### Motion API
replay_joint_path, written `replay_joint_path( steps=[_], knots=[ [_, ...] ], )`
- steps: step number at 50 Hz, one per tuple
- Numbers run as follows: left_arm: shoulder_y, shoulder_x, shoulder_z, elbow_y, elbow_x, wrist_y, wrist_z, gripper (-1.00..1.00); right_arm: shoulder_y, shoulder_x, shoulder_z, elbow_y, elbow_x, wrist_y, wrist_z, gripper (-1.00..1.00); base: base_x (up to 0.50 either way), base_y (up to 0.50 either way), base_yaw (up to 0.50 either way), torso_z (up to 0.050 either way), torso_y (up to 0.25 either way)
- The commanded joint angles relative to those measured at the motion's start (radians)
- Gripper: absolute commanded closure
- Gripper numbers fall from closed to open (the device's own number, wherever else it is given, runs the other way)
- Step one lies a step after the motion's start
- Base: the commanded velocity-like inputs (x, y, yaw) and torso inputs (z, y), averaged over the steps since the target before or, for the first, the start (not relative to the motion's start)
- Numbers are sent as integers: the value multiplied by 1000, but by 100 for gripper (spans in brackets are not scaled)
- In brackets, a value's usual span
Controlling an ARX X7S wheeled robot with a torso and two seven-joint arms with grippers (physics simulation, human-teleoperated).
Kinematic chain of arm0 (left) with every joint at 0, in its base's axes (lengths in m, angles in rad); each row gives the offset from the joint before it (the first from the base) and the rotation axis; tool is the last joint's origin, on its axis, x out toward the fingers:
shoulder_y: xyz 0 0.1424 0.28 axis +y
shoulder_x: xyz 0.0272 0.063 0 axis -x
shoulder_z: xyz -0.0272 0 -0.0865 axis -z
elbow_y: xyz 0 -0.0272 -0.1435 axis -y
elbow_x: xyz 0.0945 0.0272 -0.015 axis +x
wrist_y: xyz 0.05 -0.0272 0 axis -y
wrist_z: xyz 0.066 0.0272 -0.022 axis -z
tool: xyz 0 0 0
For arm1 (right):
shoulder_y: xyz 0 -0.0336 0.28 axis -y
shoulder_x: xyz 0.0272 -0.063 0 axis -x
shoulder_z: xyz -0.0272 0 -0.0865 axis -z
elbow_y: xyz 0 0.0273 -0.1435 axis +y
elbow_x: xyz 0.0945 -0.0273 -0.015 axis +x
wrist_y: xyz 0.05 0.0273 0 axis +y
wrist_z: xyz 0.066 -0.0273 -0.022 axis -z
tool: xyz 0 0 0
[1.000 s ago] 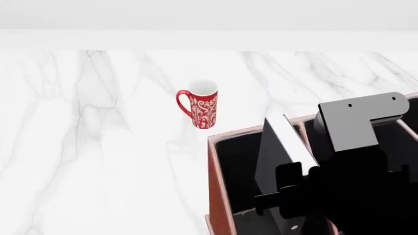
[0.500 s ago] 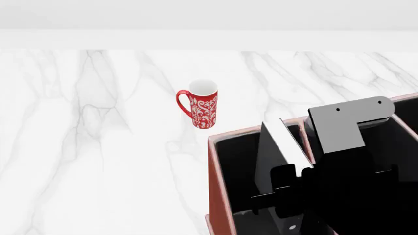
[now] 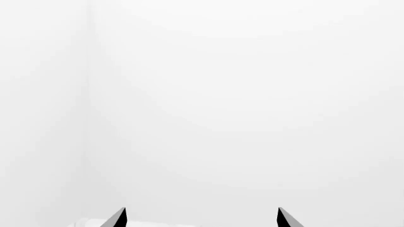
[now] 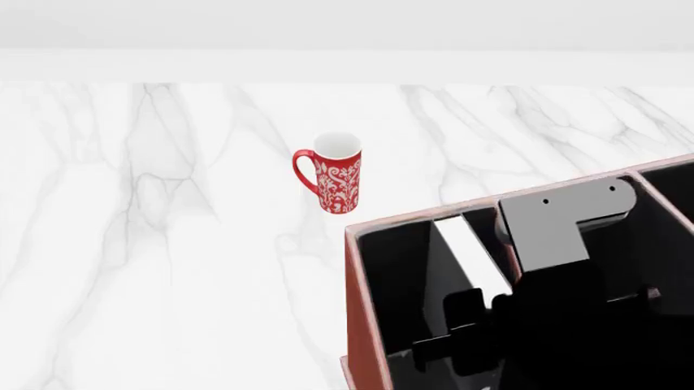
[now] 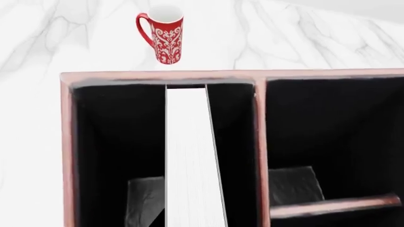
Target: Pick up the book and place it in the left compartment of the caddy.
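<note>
We hold the book [image 5: 192, 156] upright, R gripper [image 4: 477, 329] jaws clamped on it, inside caddy [image 4: 363, 309] left compartment [image 5: 117, 142]. Lower straight, then release. L jaws apart, idle.

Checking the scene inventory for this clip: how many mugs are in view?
1. The red patterned mug stands upright on the marble counter, beyond the caddy and apart from it. Any others would be out of frame or hidden behind the arm.

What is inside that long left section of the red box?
The book stands on edge inside the left compartment of the caddy, white page edges up. The right hand is at it; the black lining hides its lower part and the floor.
</note>
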Motion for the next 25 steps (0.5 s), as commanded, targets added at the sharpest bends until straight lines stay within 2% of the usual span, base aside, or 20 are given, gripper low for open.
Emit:
replay_joint_path(
  steps=[1, 25],
  knots=[
    [2, -1, 2, -2, 2, 5, 1, -100, -2, -1, 5, -5, -60, -12, -25, 100, 0, 0, 0, 0, 0],
    [5, -5, 6, 0, 5, 8, -4, -100, -48, 13, -5, -27, -78, -46, -34, 100, 0, 0, 0, 0, 1]
  ],
)
